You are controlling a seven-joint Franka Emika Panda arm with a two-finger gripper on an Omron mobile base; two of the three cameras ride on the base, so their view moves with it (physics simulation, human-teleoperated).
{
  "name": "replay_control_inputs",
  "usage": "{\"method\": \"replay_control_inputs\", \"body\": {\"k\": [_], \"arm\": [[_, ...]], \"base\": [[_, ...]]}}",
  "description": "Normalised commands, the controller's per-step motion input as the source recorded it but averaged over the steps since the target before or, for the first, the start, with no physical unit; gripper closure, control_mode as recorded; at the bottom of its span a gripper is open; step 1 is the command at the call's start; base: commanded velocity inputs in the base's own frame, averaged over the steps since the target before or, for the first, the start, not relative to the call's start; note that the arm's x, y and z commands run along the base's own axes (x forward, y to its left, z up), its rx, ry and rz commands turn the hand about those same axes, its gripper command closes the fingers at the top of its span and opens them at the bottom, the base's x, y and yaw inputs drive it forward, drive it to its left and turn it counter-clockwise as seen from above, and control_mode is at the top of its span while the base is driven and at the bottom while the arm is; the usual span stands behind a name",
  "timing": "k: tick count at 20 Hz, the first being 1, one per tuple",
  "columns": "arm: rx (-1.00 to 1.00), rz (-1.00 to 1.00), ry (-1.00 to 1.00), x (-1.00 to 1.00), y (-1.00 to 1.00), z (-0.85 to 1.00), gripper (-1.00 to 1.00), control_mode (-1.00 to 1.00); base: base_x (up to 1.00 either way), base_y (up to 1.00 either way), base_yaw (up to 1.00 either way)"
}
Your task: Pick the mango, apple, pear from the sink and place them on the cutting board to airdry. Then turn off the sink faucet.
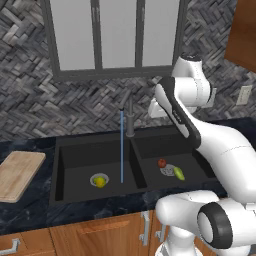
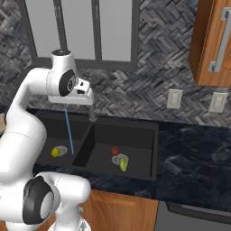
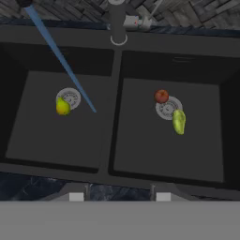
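Black sink [image 3: 117,51] holds apple [image 3: 161,96], water stream [image 3: 61,58] in the left basin.

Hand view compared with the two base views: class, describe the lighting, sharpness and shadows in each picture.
Hand view: dim and softly blurred, the sink nearly uniform black, yet the apple stands out. Left base view: brighter, mildly soft, the cutting board evenly lit without strong shadow. Right base view: brightest, with pale mottling on the dark counter; no hard shadows beneath the fruit.

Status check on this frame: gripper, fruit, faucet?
Gripper open, empty, above sink. Apple and two other fruits in basins. Faucet running. Nothing blocking.
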Motion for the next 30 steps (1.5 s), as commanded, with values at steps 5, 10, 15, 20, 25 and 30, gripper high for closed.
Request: {"method": "replay_control_inputs", "body": {"k": [5,10,15,20,25,30], "arm": [[0.0,0.0,0.0,-0.12,0.01,-0.02,-1.0,-1.0],[0.0,0.0,0.0,-0.06,-0.04,-0.17,-1.0,-1.0],[0.0,0.0,-0.01,-0.02,-0.15,-0.25,-1.0,-1.0],[0.0,0.0,-0.01,0.0,-0.26,-0.13,-1.0,-1.0],[0.0,0.01,-0.05,0.0,-0.18,-0.06,-1.0,-1.0],[0.0,0.02,-0.07,0.0,-0.2,-0.13,-1.0,-1.0]], "base": [[0.0,0.0,0.0],[0.0,0.0,0.0],[0.0,0.0,0.0],[0.0,0.0,0.0],[0.0,0.0,0.0],[0.0,0.0,0.0]]}}
